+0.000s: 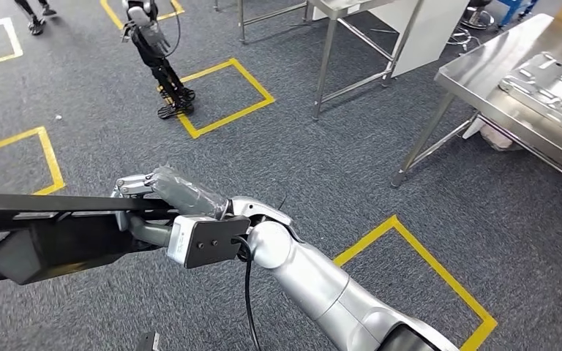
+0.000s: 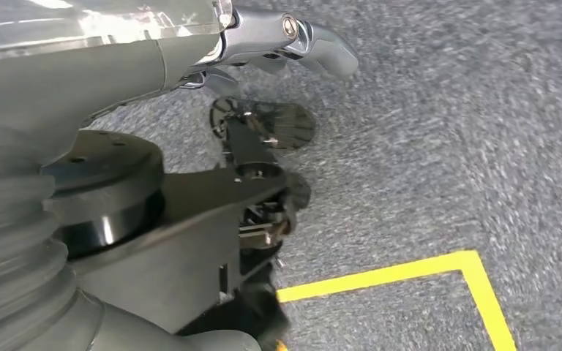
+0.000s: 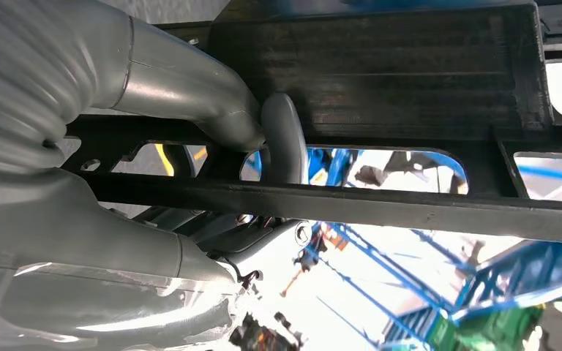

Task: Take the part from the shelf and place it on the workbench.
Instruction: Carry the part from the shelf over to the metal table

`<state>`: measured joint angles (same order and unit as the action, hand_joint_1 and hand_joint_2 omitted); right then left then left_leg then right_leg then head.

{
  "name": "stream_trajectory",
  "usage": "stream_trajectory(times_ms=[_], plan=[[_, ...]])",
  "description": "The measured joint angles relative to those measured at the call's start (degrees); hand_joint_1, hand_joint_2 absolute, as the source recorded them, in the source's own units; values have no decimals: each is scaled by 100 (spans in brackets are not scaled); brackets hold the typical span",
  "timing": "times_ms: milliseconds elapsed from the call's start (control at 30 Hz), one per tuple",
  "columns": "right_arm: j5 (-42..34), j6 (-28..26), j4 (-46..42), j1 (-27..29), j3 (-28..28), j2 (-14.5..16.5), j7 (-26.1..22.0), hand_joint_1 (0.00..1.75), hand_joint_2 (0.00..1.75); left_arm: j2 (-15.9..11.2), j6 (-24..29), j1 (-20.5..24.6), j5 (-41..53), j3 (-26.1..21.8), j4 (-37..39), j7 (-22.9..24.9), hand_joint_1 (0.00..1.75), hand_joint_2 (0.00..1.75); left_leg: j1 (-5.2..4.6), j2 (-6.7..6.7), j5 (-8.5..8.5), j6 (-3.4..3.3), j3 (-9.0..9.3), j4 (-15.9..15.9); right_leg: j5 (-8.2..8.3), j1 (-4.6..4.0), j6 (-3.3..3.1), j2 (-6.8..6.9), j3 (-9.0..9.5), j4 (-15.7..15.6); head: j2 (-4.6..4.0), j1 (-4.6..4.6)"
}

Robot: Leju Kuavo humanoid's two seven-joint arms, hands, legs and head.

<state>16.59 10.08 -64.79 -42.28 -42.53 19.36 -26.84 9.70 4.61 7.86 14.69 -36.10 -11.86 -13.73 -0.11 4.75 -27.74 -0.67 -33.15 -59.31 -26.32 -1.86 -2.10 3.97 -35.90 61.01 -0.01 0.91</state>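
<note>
Grey carpet floor (image 1: 278,157) with yellow tape squares (image 1: 227,99), fills most of head view. Steel workbench surface (image 1: 483,69) at far right, its near-left corner toward the robot; pressed metal panels (image 1: 549,91) lie along its right side, touching each other. A second steel frame table (image 1: 351,44) stands beyond, well apart from the surface's left edge.

The part (image 1: 51,234), a long flat black piece with cut-out slots, is off the shelf and in the air at lower left of head view, well apart from the surface, not on it. It runs out past the picture's left edge.

Right arm (image 1: 322,285), silver, comes up from bottom centre. Right hand (image 1: 165,201) grips the part's near end: fingers wrapped over the top edge. Right wrist view confirms it, a grey finger (image 3: 282,135) hooked through a slot of the part (image 3: 380,80), clenched on the black bar.

Left hand (image 2: 278,51) in the left wrist view, fingers curled over bare carpet with nothing seen in them; cannot tell whether it touches the part. Dark robot parts below it.

Another robot's legs (image 1: 165,73) stand at a tape square, top left. A person's feet (image 1: 36,18) at the top left corner.
</note>
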Motion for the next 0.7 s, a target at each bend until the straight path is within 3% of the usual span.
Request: stream_trajectory(times_ms=[33, 67, 133, 200, 267, 333, 367, 433, 467, 500, 567, 633, 700], plan=[[1, 2, 0, -6, 2, 14, -5, 175, 175, 11, 5, 14, -1, -1, -1, 8, 0, 175, -1, 62, -2, 15, 6, 11, 24, -49, -55, 93, 76, -169, 0, -12], [3, 4, 1, -9, 4, 25, -10, 175, 175, 22, 15, 24, -5, -1, -1, 14, 0, 175, 0, 127, -1, 33, 13, 24, 15, -72, -80, 100, 86, -220, 0, -21], [13, 9, 3, -11, 13, 38, -16, 175, 175, 28, 37, 45, -16, -1, -3, 17, 0, 175, 10, 171, -20, 74, 48, 41, 81, -46, -61, -56, 129, -332, 0, -29], [23, 15, 11, -26, 20, 60, -23, 175, 175, 30, 54, 46, -26, -1, -7, 15, 0, 175, 26, -82, -185, 123, -20, -182, 150, 24, -34, -197, 199, -454, 0, -29], [27, 21, 24, -39, 17, 85, -35, 175, 175, 19, 66, 28, -29, -2, -7, 14, 0, 175, 63, -365, -516, 180, -321, -841, 174, 64, -31, -344, 214, -483, 0, -46], [31, 25, 49, -30, 13, 90, -44, 175, 175, 5, 80, 2, -31, -5, -7, 15, 0, 175, 100, -426, -693, 246, -625, -1446, 171, 83, -20, -512, 207, -461, 0, -67], [33, 30, 67, -26, 13, 90, -44, 175, 175, 1, 93, -5, -32, -7, -7, 16, 0, 175, 121, -428, -626, 279, -659, -1485, 164, 97, -5, -598, 202, -437, 0, -65], [27, 51, 89, -28, 11, 91, -50, 175, 175, -3, 133, -8, -33, -9, -7, 16, 0, 175, 182, -490, -229, 349, -421, -919, 118, 144, 62, -764, 191, -347, 1, -66], [16, 68, 93, -35, 11, 92, -56, 175, 175, -3, 153, -11, -33, -10, -7, 14, 0, 175, 208, -609, -84, 383, -259, -565, 85, 164, 108, -839, 168, -281, 0, -72], [4, 84, 96, -45, 9, 94, -62, 175, 175, -2, 167, -14, -33, -11, -6, 7, 0, 175, 231, -724, -2, 376, -129, -286, 58, 179, 152, -912, 129, -212, 0, -85], [-17, 104, 102, -61, 3, 94, -74, 175, 175, -1, 177, -18, -33, -15, -6, -9, 0, 175, 223, -850, -32, 301, -59, -121, 53, 191, 222, -1024, 41, -140, 0, -94], [-22, 106, 108, -63, 1, 90, -79, 175, 175, 3, 177, -13, -24, -21, -7, -17, 0, 175, 210, -746, -14, 201, -69, -105, 71, 210, 272, -1097, -5, -136, 1, -86], [-22, 103, 110, -67, 3, 88, -82, 175, 175, 9, 171, -10, 1, -25, -7, -17, 0, 175, 213, -631, 2, 132, -65, -84, -54, 205, 321, -917, -114, 72, 1, -52]])
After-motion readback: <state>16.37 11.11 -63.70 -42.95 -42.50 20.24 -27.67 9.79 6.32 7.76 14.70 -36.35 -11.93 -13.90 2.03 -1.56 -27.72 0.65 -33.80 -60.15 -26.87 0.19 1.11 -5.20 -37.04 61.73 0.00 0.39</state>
